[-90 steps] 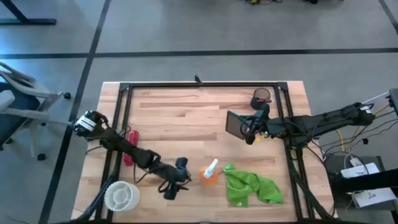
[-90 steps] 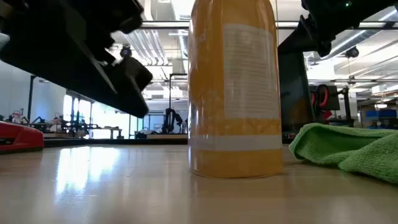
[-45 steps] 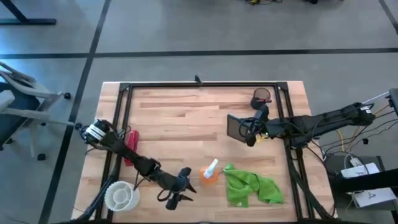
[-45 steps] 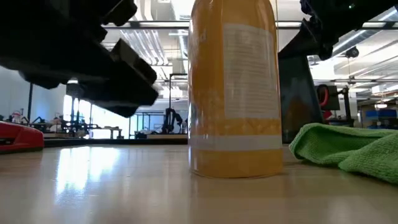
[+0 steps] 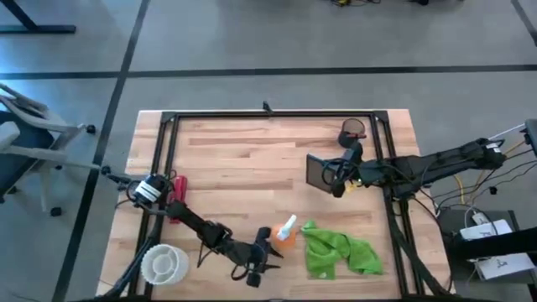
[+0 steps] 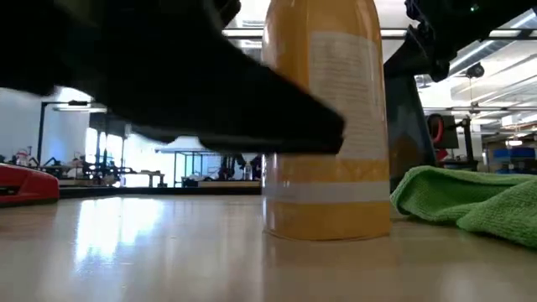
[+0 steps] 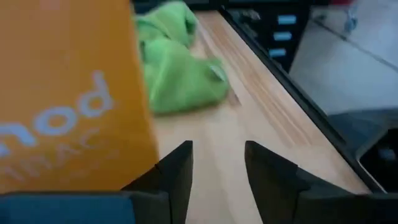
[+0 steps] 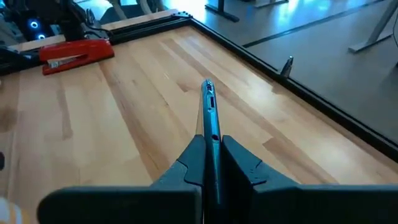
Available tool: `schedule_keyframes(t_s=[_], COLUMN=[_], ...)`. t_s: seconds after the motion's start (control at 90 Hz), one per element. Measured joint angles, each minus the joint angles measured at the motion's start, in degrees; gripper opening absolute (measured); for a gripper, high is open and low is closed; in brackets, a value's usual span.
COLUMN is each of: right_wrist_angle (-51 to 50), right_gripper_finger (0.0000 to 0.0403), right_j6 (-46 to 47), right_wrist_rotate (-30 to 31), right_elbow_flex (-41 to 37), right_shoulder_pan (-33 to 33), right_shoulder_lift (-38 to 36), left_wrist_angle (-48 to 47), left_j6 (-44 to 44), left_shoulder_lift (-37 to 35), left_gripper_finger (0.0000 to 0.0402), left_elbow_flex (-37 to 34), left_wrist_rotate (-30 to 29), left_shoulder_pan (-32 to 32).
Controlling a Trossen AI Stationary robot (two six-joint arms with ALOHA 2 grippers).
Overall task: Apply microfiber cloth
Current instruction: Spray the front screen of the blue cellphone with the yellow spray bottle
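Note:
The lime-green microfiber cloth (image 5: 340, 253) lies crumpled on the table near its front edge, and also shows in the left wrist view (image 7: 177, 71) and the low view (image 6: 470, 201). No gripper touches it. An orange spray bottle (image 5: 284, 233) stands upright just left of it. My left gripper (image 5: 261, 260) is open and low beside the bottle (image 7: 68, 93), on its near left side, pointing toward the cloth. My right gripper (image 5: 334, 178) is farther back on the right, shut on a dark tablet (image 5: 315, 170). My left gripper has one finger (image 7: 177, 174) right beside the bottle's lower wall (image 7: 140, 143); whether it touches the bottle, I cannot tell. My right gripper pinches the tablet's edge (image 8: 210, 134) between its two fingers, coming level from the table's right. The tablet stands on edge and runs straight away from the fingers.
A red stapler (image 5: 174, 200) lies at the left. A white round dish (image 5: 164, 262) sits at the near left corner. A small dark round thing (image 5: 354, 130) is at the far right. Black rails (image 5: 268, 115) frame the table. Bare wood lies between the arms.
My left gripper has swept along the near side of the table toward its right edge, up to the spray bottle, staying low. The bottle has slid slightly toward the table's right. The cloth, my right gripper and the tablet have kept still.

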Motion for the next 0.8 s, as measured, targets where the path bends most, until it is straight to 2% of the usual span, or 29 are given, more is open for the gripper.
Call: schedule_keyframes(t_s=[0.278,0.433,0.578,0.667,0.8], right_wrist_angle=[-0.78,-0.85,-0.93,-1.13,-1.34], right_gripper_finger=[0.0008,0.0008,0.0008,0.0008,0.0008], right_j6=[0.35,1.56,2.53,1.26,-0.03], right_wrist_rotate=[0.32,5.85,11.79,12.17,11.94], right_elbow_flex=[0.0,0.0,-0.02,-0.01,-0.02], right_shoulder_pan=[3.36,5.42,5.35,5.38,5.38], right_shoulder_lift=[1.7,1.77,0.24,-1.1,-4.16], left_wrist_angle=[3.39,4.39,4.14,2.75,-7.66], left_j6=[0.41,2.5,3.59,3.87,4.0], left_shoulder_lift=[1.2,1.2,0.03,-2.93,-9.93], left_gripper_finger=[0.0126,0.012,0.0121,0.0125,0.0131], left_elbow_flex=[-0.02,-0.02,-0.11,-0.17,-0.66], left_wrist_rotate=[-1.74,-1.34,3.38,8.94,16.1], left_shoulder_pan=[4.43,7.25,7.6,7.18,7.3])
